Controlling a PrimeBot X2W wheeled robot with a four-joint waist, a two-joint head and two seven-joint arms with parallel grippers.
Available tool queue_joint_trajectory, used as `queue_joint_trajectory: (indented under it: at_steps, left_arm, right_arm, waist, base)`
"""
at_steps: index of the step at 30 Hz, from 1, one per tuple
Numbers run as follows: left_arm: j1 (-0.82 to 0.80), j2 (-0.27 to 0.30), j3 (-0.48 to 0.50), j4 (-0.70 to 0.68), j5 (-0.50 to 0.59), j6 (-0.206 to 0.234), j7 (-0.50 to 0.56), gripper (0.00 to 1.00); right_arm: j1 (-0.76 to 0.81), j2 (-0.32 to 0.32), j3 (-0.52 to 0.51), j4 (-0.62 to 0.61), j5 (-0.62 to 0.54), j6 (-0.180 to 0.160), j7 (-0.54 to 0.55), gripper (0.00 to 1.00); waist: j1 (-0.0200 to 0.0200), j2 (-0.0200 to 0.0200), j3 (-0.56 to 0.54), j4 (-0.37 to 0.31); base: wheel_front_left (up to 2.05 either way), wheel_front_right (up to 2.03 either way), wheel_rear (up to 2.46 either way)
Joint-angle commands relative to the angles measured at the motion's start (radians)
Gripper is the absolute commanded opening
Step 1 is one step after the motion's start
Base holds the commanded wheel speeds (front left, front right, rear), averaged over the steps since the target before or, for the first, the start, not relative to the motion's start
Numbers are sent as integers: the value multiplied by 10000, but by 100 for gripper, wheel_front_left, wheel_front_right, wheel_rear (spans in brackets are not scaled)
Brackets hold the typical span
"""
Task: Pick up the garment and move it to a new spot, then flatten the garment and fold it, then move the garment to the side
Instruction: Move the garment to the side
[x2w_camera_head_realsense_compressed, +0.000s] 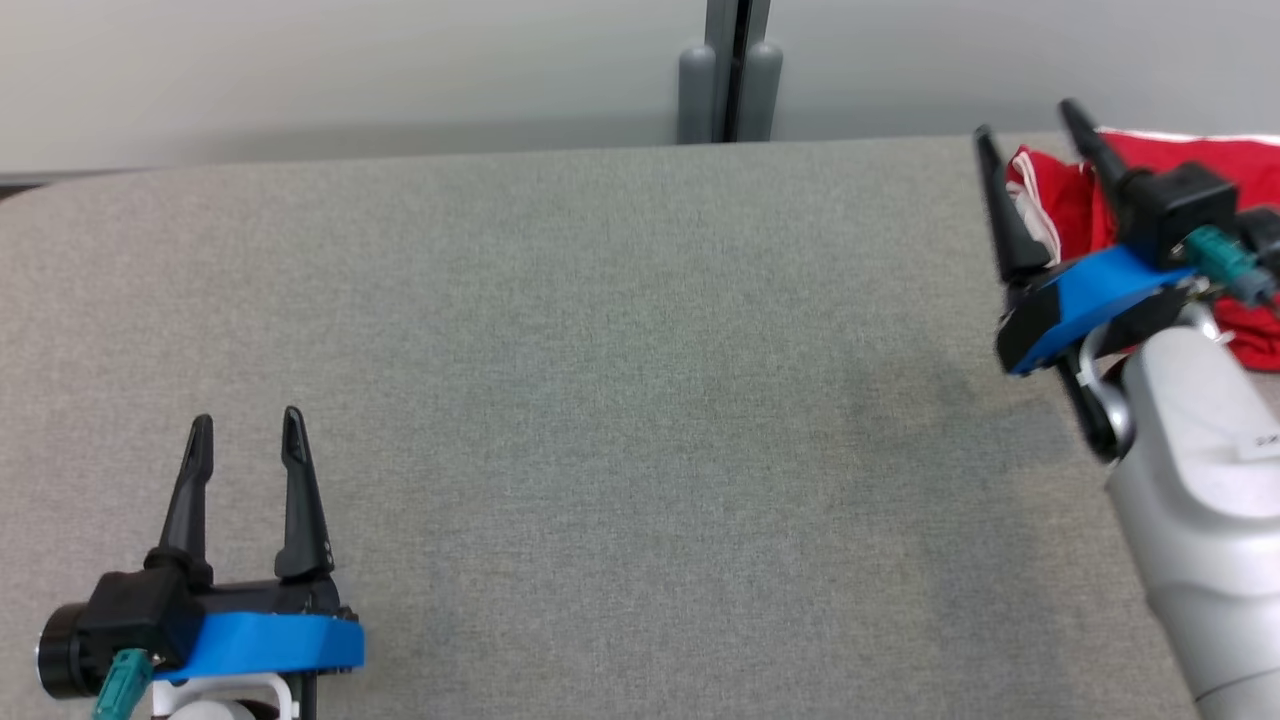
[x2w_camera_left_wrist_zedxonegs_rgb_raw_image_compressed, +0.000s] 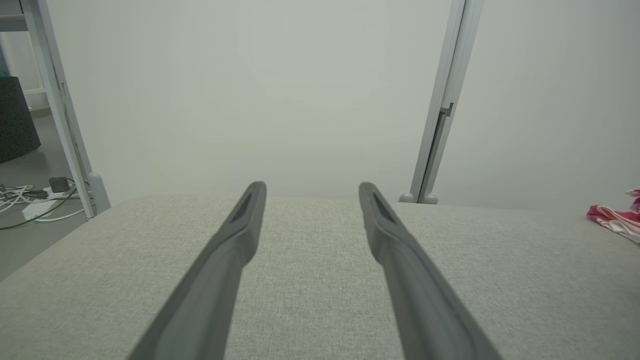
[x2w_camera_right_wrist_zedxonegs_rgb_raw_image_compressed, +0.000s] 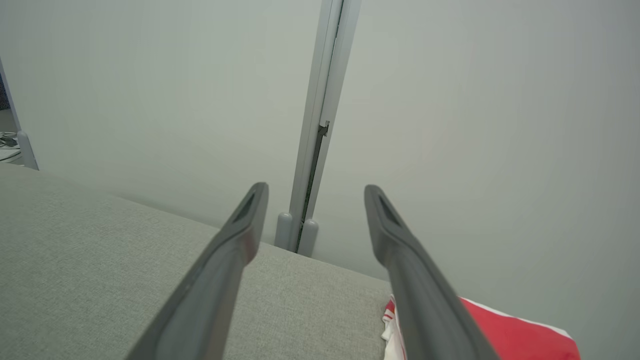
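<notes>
Our left pincer (x2w_camera_head_realsense_compressed: 247, 418) hovers at the near left of the grey worktop (x2w_camera_head_realsense_compressed: 620, 380), fingers spread and empty, well apart from the cloth. We judge it is parked there so the bare middle is free as the new spot. At the far right, our right pincer (x2w_camera_head_realsense_compressed: 1028, 120) hovers by the left edge of the red and white garment (x2w_camera_head_realsense_compressed: 1240, 165), fingers wide apart and gripping nothing, probably lined up for the first pick. The garment lies bunched near the worktop's far right corner.
</notes>
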Motion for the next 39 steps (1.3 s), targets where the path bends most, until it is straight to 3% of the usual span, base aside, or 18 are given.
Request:
queue_joint_trajectory:
  at_steps: [1, 8, 23, 32, 39]
  left_arm:
    - [112, -6, 1, 45, 58, 13, -20, 100]
    - [511, -45, -96, 215, 33, 68, -22, 100]
    - [984, -66, -247, 400, 44, 116, -20, 100]
    - [1062, -71, -294, 459, 46, 93, -20, 100]
    - [1072, -73, -314, 522, 33, 103, -22, 100]
  right_arm:
    - [284, 167, 86, -125, 149, 2, -60, 100]
    - [1584, 842, 17, -840, 500, 2, -123, 100]
    - [5203, 1751, -1261, -3333, 236, 2, 102, 100]
    - [6527, 2051, -1834, -4886, 156, 2, 754, 100]
    - [7076, 2090, -2018, -5313, 165, 2, 929, 100]
  waist:
    - [3, 0, -218, -58]
    - [3, 0, -814, -30]
    - [3, 0, -1597, -192]
    - [3, 0, -1742, -137]
    - [3, 0, -1791, -45]
  base:
    - [0, 0, 0]
    - [0, 0, 0]
    - [0, 0, 0]
    - [0, 0, 0]
    - [0, 0, 0]
